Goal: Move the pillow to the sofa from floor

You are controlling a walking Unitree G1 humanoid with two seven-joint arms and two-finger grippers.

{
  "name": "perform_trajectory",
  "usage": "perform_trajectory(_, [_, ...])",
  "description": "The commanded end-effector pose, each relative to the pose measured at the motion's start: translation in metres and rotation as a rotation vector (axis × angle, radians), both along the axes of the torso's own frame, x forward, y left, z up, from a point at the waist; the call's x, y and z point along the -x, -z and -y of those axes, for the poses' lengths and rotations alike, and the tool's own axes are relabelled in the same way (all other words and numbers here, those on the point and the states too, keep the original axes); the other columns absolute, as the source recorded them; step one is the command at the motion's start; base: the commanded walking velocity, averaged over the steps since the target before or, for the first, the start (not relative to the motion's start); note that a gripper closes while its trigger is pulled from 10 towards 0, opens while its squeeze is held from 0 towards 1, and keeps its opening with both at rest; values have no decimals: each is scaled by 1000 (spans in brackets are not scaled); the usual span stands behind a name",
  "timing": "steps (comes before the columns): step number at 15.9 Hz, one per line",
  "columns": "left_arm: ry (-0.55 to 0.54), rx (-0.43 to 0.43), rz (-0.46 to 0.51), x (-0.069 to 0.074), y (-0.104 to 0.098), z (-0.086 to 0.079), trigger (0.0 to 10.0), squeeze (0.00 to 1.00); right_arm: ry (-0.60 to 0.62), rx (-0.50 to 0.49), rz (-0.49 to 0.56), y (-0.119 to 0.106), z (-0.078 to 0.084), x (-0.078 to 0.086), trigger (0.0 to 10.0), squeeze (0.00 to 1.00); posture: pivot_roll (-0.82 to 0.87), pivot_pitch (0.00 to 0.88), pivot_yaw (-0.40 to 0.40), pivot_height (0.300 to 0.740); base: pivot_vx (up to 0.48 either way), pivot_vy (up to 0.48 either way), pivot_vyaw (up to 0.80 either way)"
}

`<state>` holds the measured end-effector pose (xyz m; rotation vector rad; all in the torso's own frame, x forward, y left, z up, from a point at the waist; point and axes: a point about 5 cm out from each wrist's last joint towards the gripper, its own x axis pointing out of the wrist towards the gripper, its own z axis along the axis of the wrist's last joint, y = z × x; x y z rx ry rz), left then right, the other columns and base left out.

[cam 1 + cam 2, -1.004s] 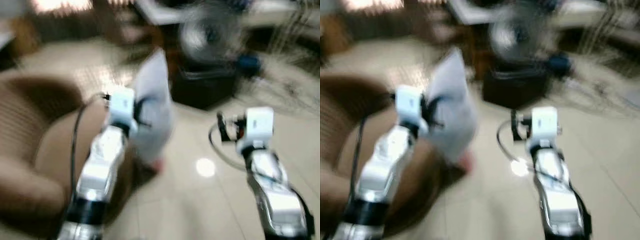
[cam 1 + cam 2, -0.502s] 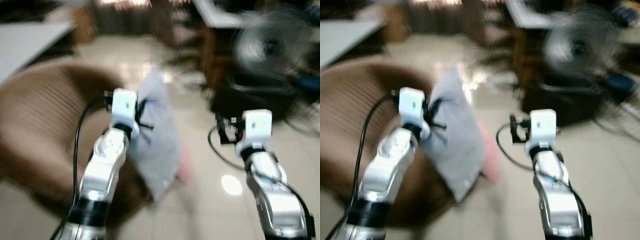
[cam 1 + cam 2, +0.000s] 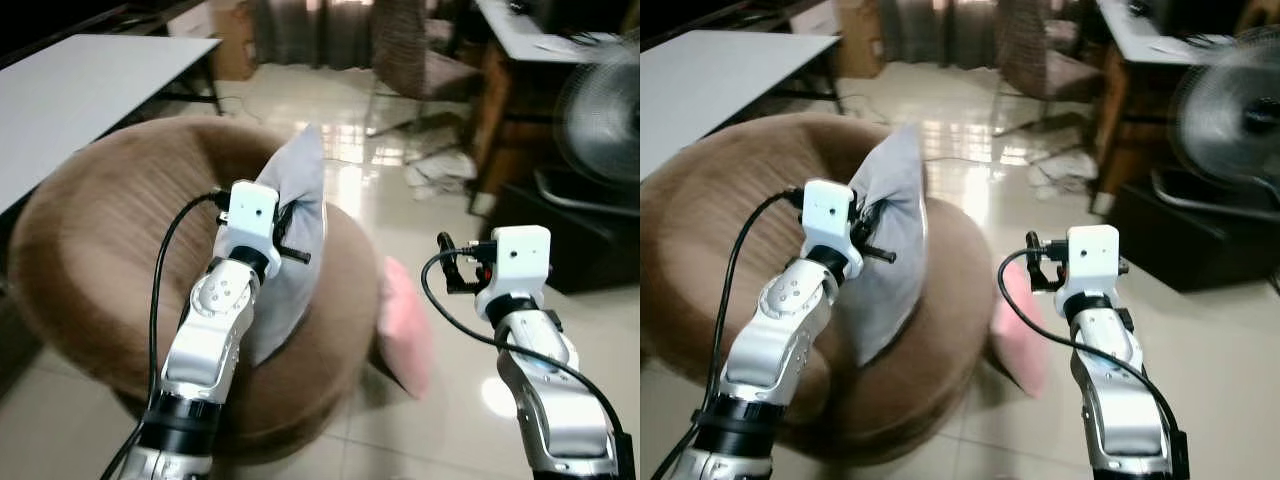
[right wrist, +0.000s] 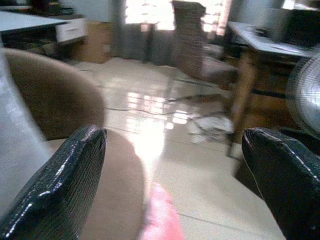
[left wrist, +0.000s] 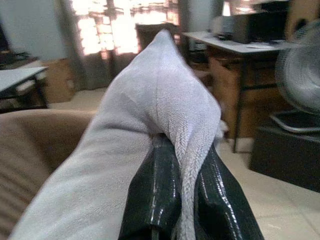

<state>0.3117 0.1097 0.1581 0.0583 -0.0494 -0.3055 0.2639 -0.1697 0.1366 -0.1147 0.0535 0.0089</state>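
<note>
Pillow now over sofa, seemingly.

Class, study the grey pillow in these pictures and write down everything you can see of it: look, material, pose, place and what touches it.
The grey pillow is pale grey with a soft, fleecy, finely ribbed cover and looks plump. It hangs upright and slightly tilted, one corner pointing up. The left pincer is shut on its edge, fabric squeezed between the two black fingers. It is held above the round brown sofa; whether its lower end touches the seat cannot be told. A pink pillow lies apart on the floor beside the sofa.
</note>
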Motion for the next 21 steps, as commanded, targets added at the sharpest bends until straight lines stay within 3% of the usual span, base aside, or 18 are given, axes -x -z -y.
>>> perform_trajectory(1, [-23, -7, 59, -2, -13, -9, 10000, 0, -48, -2, 17, -4, -12, -1, 10000, 0, -79, 0, 66, 740, 375, 0, 800])
perform_trajectory(3, [-4, -24, 44, -4, -10, -6, 10000, 0, -33, -12, 15, -3, -11, -1, 10000, 0, -79, 0, 66, 740, 373, 0, 800])
perform_trajectory(8, [39, -101, -7, -10, 5, 6, 10000, 0, 6, -11, -4, 2, -4, 3, 10000, 0, -85, 0, 73, 740, 54, 0, 0])
perform_trajectory(11, [52, -163, -90, -29, 31, 20, 10000, 0, -39, 32, -65, 13, -5, 9, 10000, 0, -99, 15, 71, 740, 0, 0, 0])
perform_trajectory(13, [87, -172, -109, -38, 35, 33, 10000, 0, -64, 45, -76, 13, -6, 12, 10000, 0, -114, 24, 77, 740, 0, 0, 0])
perform_trajectory(16, [108, -87, -106, -55, 16, 57, 10000, 0, -94, 42, -80, 11, -5, 18, 10000, 0, -130, 41, 80, 740, 0, 0, 0])
perform_trajectory(18, [64, -68, -95, -66, 5, 63, 10000, 0, -136, 38, -76, 10, -6, 23, 10000, 0, -138, 52, 84, 740, 0, 0, 0])
perform_trajectory(20, [23, -81, -100, -72, 2, 62, 10000, 0, -162, 40, -77, 10, -8, 26, 10000, 0, -147, 59, 86, 740, 0, 0, 0])
perform_trajectory(21, [-62, -89, -117, -79, -1, 53, 10000, 0, -202, 42, -87, 10, -12, 30, 10000, 0, -160, 69, 86, 740, 0, 0, 0])
